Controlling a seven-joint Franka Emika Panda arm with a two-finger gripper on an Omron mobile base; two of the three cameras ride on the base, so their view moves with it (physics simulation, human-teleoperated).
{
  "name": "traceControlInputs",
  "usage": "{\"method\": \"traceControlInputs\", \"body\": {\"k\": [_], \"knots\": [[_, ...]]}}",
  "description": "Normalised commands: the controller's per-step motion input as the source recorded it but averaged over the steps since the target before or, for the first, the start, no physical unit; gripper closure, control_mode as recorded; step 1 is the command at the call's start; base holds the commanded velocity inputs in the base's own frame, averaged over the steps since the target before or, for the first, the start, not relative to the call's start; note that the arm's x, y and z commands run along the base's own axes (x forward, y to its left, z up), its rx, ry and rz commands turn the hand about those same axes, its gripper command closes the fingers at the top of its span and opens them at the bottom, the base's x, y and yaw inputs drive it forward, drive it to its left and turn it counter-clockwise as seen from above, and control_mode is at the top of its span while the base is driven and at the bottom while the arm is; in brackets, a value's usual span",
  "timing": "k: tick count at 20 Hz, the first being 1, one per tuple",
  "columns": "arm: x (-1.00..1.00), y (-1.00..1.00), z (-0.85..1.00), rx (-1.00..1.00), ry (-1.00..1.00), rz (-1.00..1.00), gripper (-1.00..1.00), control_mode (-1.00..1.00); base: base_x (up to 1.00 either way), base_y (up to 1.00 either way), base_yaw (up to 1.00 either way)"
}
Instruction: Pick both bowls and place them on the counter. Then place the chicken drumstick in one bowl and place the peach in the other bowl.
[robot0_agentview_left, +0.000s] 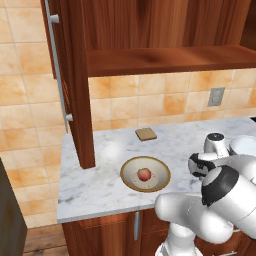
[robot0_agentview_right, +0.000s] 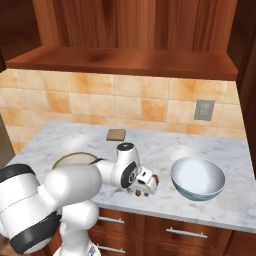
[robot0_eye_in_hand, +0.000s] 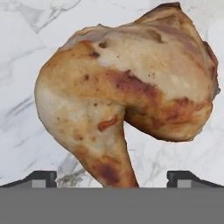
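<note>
On the counter (robot0_agentview_right: 220, 150), going left to right, the tan bowl (robot0_agentview_left: 145, 174) holds the peach (robot0_agentview_left: 144, 174), the chicken drumstick (robot0_eye_in_hand: 127, 100) lies low under the gripper (robot0_agentview_right: 143, 188), and the white and blue bowl (robot0_agentview_right: 197, 178) waits empty. The jaws stand wide apart, either side of the shank. The meat is probably light, greasy and slightly yielding, so the thick, lumpy middle looks a surer hold than the tapering bone end.

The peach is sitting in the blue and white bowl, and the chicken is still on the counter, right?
Not quite. The left base view shows the peach in the tan bowl, not the blue and white bowl. The chicken drumstick is on the counter.
</note>
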Motion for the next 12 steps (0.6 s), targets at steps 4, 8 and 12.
{"method": "traceControlInputs", "body": {"k": [4, 8, 12], "knots": [[0.12, -0.06, -0.26, 0.0, 0.0, 0.12, -1.0, -1.0, 0.0, 0.0, 0.0], [0.02, 0.0, -0.24, 0.0, 0.0, 0.07, 1.0, -1.0, 0.0, 0.0, 0.0], [0.0, 0.04, -0.15, 0.0, 0.03, 0.0, 1.0, -1.0, 0.0, 0.0, 0.0]]}}
